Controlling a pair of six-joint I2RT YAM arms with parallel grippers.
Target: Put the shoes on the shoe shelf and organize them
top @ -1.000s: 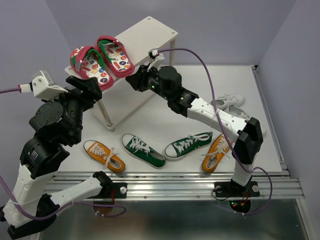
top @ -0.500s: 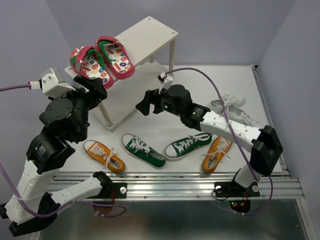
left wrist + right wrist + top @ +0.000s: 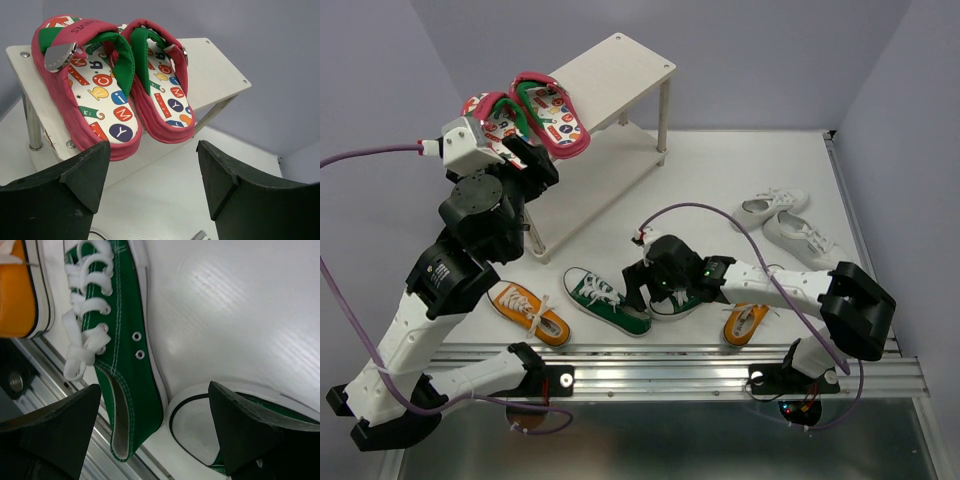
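Observation:
The pink-red flip-flops [image 3: 535, 115] [image 3: 115, 85] lie side by side on the left end of the shoe shelf's top board [image 3: 620, 65] [image 3: 215, 75]. My left gripper [image 3: 542, 165] [image 3: 154, 150] hangs open just in front of and below their heels, holding nothing. My right gripper [image 3: 632, 285] [image 3: 155, 395] is open and low over the table. It straddles the heel of one green sneaker [image 3: 605, 298] [image 3: 125, 370] and the white toe of the other green sneaker [image 3: 698, 290] [image 3: 210, 420], whose middle my arm hides in the top view.
One orange sneaker [image 3: 527, 312] [image 3: 17, 290] lies near the front rail on the left. Another orange sneaker [image 3: 745, 322] lies right of the green pair. Two white sneakers [image 3: 775, 205] [image 3: 805, 238] rest at the right. The metal rail [image 3: 660, 360] runs along the near edge.
My right arm drew back from the shelf and came down to the green sneakers, its jaws opening. The left arm shifted slightly toward the flip-flop end of the shelf.

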